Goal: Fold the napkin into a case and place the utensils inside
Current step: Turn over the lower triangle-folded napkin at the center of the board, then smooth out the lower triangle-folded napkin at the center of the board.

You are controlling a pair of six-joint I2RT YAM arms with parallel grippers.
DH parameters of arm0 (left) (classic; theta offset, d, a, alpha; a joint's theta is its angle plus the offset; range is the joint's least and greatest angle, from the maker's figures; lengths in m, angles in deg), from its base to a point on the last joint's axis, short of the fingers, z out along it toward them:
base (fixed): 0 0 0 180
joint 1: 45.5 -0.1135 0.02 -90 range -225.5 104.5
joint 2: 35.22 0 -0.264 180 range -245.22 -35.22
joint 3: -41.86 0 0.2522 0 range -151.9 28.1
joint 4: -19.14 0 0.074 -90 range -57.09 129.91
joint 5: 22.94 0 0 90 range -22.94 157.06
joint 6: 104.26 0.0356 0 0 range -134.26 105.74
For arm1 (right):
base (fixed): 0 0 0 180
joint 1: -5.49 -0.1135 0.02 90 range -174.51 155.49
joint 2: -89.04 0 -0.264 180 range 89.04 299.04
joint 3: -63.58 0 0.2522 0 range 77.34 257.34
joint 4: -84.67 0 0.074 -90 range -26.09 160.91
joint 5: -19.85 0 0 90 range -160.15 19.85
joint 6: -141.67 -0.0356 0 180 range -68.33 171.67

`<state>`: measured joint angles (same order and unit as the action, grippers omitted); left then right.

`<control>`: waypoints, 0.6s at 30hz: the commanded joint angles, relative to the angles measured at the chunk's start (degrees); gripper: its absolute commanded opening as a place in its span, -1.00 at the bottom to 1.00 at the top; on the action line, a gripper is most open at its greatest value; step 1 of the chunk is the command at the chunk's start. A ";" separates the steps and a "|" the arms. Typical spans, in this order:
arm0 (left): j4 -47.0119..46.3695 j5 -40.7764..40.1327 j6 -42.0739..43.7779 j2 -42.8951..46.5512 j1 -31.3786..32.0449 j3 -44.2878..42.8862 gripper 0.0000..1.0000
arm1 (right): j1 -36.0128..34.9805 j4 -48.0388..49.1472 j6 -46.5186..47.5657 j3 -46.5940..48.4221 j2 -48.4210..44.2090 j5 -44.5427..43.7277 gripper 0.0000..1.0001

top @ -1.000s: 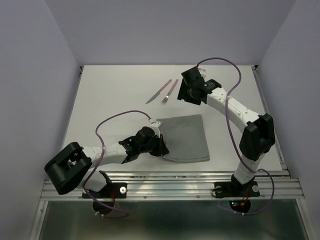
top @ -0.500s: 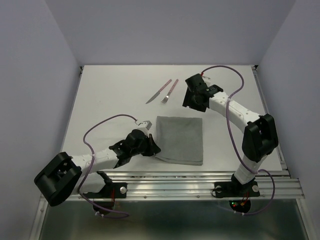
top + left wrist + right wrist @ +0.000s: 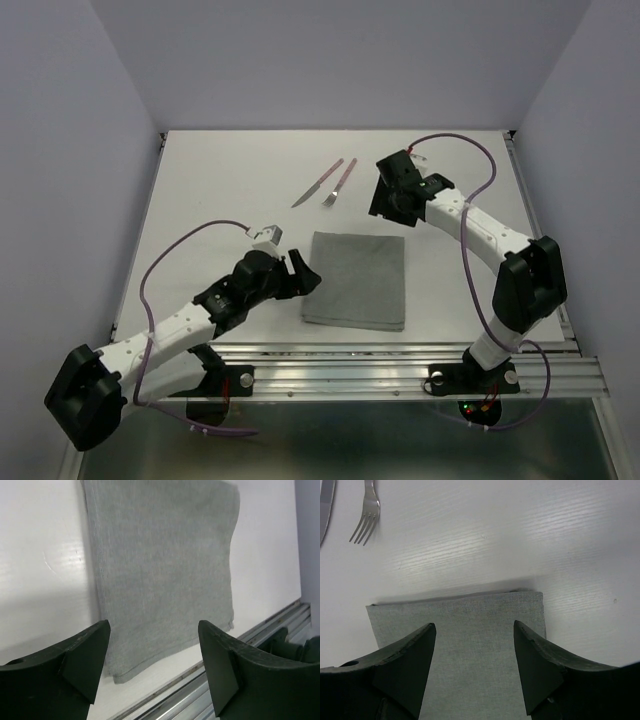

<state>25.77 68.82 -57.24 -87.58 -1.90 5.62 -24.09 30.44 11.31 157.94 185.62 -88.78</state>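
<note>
The grey napkin (image 3: pixel 358 282) lies flat on the white table as a folded rectangle, near the front edge. My left gripper (image 3: pixel 300 272) hovers just off its left side, open and empty; the left wrist view shows the napkin (image 3: pixel 165 565) beyond the spread jaws (image 3: pixel 154 630). My right gripper (image 3: pixel 383 203) hangs open above the cloth's far edge, with the napkin (image 3: pixel 470 645) under its jaws (image 3: pixel 474 625). The utensils lie side by side behind the napkin: the knife (image 3: pixel 317 183) on the left, the fork (image 3: pixel 342 182) on the right, pinkish-red handles pointing away. The fork's tines (image 3: pixel 366 515) show in the right wrist view.
A metal rail (image 3: pixel 350 365) runs along the table's near edge, close to the napkin's front hem and seen as a rail (image 3: pixel 270 630) in the left wrist view. Lilac walls enclose the table on three sides.
My left gripper opened, let go of the napkin's left edge and drew back to the left. The napkin settled flat. The right gripper shifted slightly right.
</note>
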 commanded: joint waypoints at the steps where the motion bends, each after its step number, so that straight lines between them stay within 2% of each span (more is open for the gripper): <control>1: 4.93 -4.66 0.88 -3.51 -3.07 -8.35 0.43 | 0.32 1.44 -0.69 -1.14 -3.58 0.17 0.38; 3: 5.82 -4.31 1.76 -6.78 -3.51 -12.84 0.21 | 0.32 1.88 -0.69 -2.98 -4.46 1.66 0.34; 4: 5.82 -3.61 2.63 -9.92 -3.60 -14.24 -0.08 | 0.32 2.58 -0.16 -4.03 -5.94 3.93 0.32; 6: 5.38 -3.08 3.86 -14.15 -3.69 -17.85 -0.35 | 0.32 4.51 -0.33 -8.07 -7.71 5.70 0.08; 7: 5.47 -2.73 4.22 -15.65 -3.78 -19.08 -0.70 | 0.32 5.04 -0.33 -9.48 -8.59 6.84 -0.06; 8: 6.08 -2.73 4.48 -17.15 -4.30 -21.70 -0.87 | 0.32 5.74 -0.60 -10.80 -10.25 7.12 -0.33; 9: 6.43 -2.55 5.27 -20.47 -4.65 -22.95 -1.00 | 0.32 6.01 -0.95 -13.07 -10.88 7.21 -0.46; 11: 6.70 -2.11 6.06 -23.74 -5.27 -25.06 -1.00 | 0.32 6.89 -0.95 -15.02 -11.58 6.86 -0.63; 12: 6.26 -2.11 6.42 -26.54 -5.71 -26.46 -1.00 | 0.32 6.89 -1.30 -15.55 -11.50 6.42 -0.78; 18: 4.06 0.09 9.58 -35.60 -8.08 -30.95 -1.00 | 0.32 7.07 -0.16 -14.51 -5.89 2.82 -0.85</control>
<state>31.06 67.60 -51.05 -119.78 -8.64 -21.33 -24.09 34.53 10.48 141.96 176.70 -83.40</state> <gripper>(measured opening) 0.026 0.074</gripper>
